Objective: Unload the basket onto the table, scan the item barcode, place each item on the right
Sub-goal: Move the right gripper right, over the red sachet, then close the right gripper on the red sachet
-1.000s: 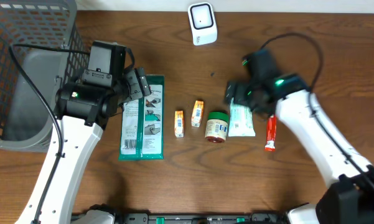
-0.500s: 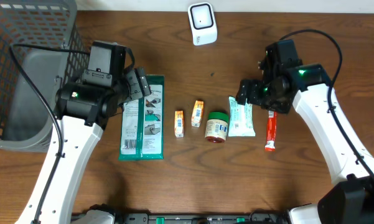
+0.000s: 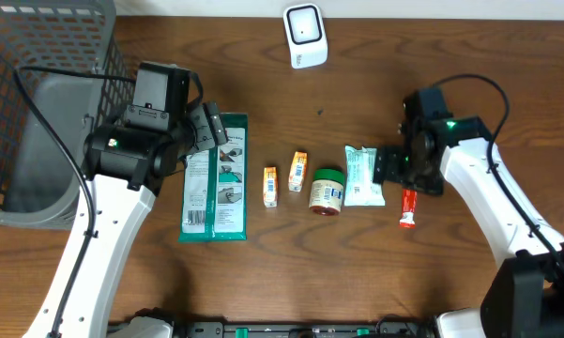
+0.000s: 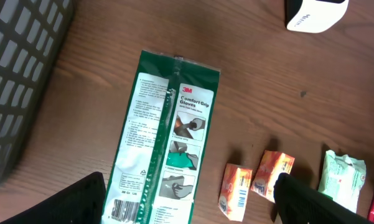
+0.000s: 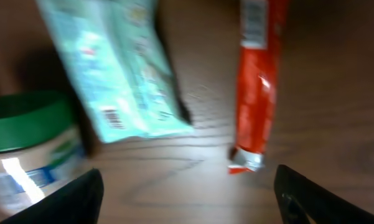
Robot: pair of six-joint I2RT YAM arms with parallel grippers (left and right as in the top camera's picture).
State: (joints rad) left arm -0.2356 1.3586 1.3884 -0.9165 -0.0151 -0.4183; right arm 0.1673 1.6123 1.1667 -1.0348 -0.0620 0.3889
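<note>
Several items lie in a row on the wooden table: a green glove package [image 3: 216, 178] [image 4: 165, 130], two small orange boxes [image 3: 270, 186] [image 3: 298, 171], a green-lidded jar [image 3: 327, 191] [image 5: 25, 143], a teal pack [image 3: 363, 178] [image 5: 118, 81] and a red tube [image 3: 409, 208] [image 5: 256, 81]. A white scanner [image 3: 305, 36] [image 4: 314, 14] stands at the back. My left gripper [image 3: 209, 131] [image 4: 190, 202] hovers open over the glove package's far end. My right gripper [image 3: 392, 171] [image 5: 187, 199] hangs open, holding nothing, low between the teal pack and the red tube.
A grey mesh basket [image 3: 38, 113] [image 4: 18, 81] fills the left side, close behind my left arm. Bare wood lies in front of the item row and between the row and the scanner.
My right arm has swung from the teal pack's far end toward the front, settling between that pack and the red tube, jaws slightly narrower. The left arm has not moved.
</note>
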